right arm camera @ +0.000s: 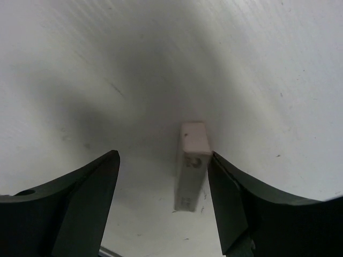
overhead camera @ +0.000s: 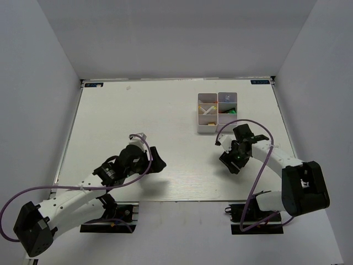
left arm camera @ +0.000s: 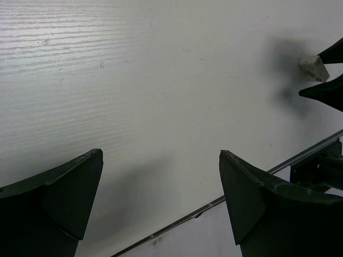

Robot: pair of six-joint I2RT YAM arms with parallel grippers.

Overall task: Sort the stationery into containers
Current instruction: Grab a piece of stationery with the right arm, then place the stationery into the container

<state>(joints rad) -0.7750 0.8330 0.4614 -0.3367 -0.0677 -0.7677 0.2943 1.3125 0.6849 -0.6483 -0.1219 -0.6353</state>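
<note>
Right gripper (right arm camera: pixel 163 156) fills the near edge of its wrist view: jaws apart, clamped on nothing. The eraser (right arm camera: pixel 190 166) lies flat on the worktop (overhead camera: pixel 138 110) in the gap. It's off-centre, with one finger (right arm camera: pixel 230 203) just beside its long side, maybe touching, and the other finger standing clear.

Key relation: the eraser's long axis runs along the fingers, so the jaws would close across its narrow width. That's good alignment for a pinch. The tan end points away from the wrist and the sleeved end comes back toward it. From the top view I judge that's roughly toward the box (overhead camera: pixel 208 131), though the eraser itself is too small to make out there.

Location: on the arm-base side of the box, near it, under the right gripper. The box already holds small items; I can't name them at this size.

Left gripper (left arm camera: pixel 161 154): jaws wide apart, empty, hovering over bare worktop well apart from the box, on its own arm's side. Its camera catches the eraser far off between the right fingertips. The right arm is clearly nearer.

My read: close, lift, carry toward the box. Risk: off-centre contact could swivel the eraser.
</note>
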